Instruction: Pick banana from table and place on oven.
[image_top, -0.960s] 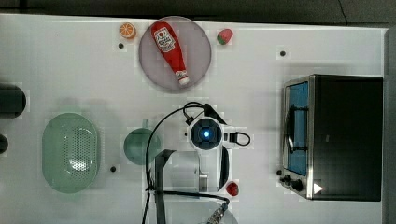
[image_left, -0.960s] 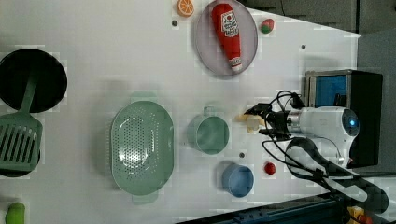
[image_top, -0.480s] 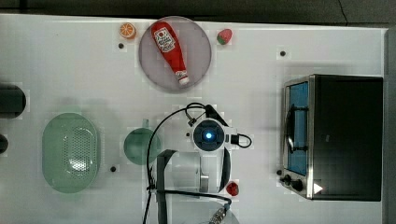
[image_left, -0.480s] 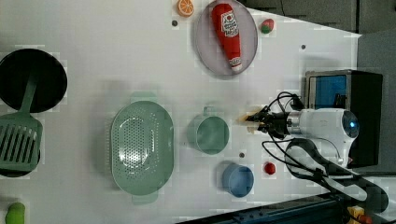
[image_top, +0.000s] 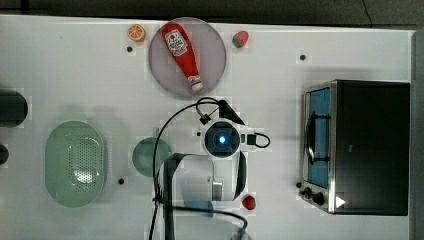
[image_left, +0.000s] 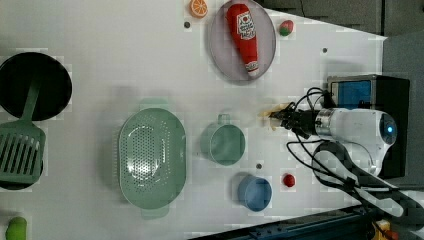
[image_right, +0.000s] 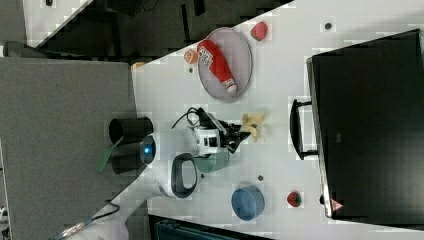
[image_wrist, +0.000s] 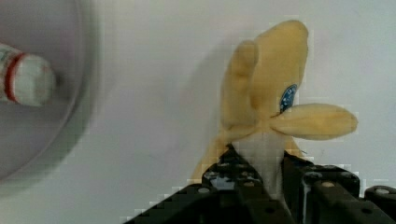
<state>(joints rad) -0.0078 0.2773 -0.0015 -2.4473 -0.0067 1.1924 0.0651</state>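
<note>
A: Since the gripper (image_left: 278, 119) went from wide open a second ago to nearly closed, left view says grasp on the banana (image_left: 270, 111).
B: Right view: banana (image_right: 251, 124) on the table (image_right: 280, 90), between plate (image_right: 244, 55) and oven (image_right: 370, 120).
A: Wrist view: fingers (image_wrist: 243, 175) pinch the pale core. Lift comes next, I'd judge.

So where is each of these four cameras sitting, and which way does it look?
Top view: straight above the table, looking down; arm shows.
Left view: high, tilted; arm, pincer on the banana.
Right view: high, opposite side; arm, oven.
Wrist view: on the arm; pincer shut on banana.
Shared: ketchup bottle.
</note>
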